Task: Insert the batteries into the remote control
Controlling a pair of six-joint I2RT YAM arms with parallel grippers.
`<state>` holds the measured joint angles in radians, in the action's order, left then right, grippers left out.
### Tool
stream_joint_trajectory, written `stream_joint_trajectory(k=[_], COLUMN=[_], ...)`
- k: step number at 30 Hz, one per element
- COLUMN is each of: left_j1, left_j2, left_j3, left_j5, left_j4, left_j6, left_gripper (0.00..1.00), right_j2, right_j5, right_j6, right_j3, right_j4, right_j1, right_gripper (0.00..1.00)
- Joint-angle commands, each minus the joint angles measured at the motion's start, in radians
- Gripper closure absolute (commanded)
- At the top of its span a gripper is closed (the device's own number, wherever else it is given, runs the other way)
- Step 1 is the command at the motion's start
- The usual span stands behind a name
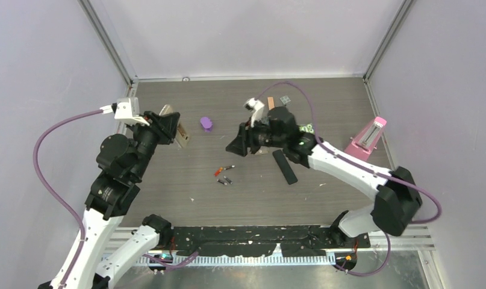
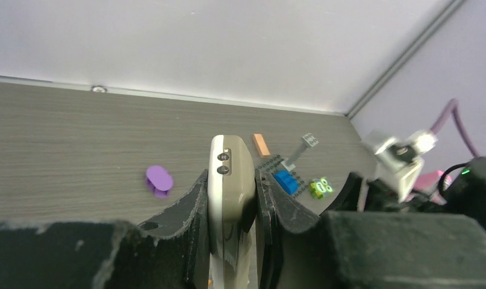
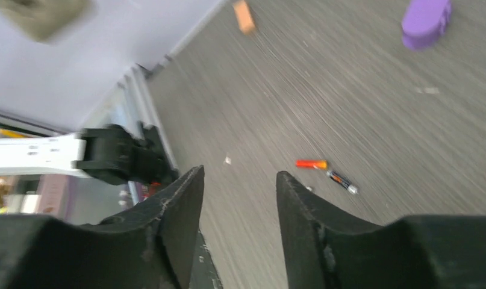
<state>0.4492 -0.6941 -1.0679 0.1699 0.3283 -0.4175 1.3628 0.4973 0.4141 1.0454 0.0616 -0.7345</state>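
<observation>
step: battery pick-up; left gripper (image 2: 231, 179) clamped on remote (image 2: 230, 158); right gripper (image 3: 239, 179) jaws apart, empty, above batteries (image 3: 324, 171) lying loose mid-table (image 1: 168, 198); next, prob.: lower right arm, line jaws across one battery, pinch.

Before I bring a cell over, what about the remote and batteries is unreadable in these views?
- Battery bay of the remote: the left wrist view shows only one end, the left fingers cover its sides, and the left arm covers most of it overhead.
- Markings and dark-cell count of the batteries: too small overhead, blurred in the right wrist view.
</observation>
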Motion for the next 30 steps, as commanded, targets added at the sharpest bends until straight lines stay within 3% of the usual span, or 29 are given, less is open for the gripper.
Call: stream_joint_trajectory(k=[1,10,19,25,30], left_j1=[-0.004,-0.004,-0.005,-0.004,-0.004], left_j2=[0.023,0.035,0.029,0.014,0.011], left_j3=[-0.019,-0.008,-0.007,-0.006,-0.003], left_j5=[0.094,0.077,0.068,0.056,0.056], left_j4=[0.038,0.057,0.056,0.045,0.039], left_j6=[0.021,-0.018,-0.014,-0.012,-0.010], left_gripper=[1.00,1.00,1.00,1.00,1.00], right_j2=[0.150,0.476,0.588,0.625,0.625], right_j5=[-0.261,-0.553,-0.582,-0.578,-0.563], right_j6=[-0.190,-0.250,-0.286,-0.289,-0.289], right_j3=[0.108,0.300,0.353,0.372,0.369], right_j4=[-0.209,-0.387,-0.436,-0.450,-0.451], right_j1=[-0.119,-0.264,-0.301,-0.301,-0.306], right_gripper=[0.52,0.65,0.67,0.79,0.77])
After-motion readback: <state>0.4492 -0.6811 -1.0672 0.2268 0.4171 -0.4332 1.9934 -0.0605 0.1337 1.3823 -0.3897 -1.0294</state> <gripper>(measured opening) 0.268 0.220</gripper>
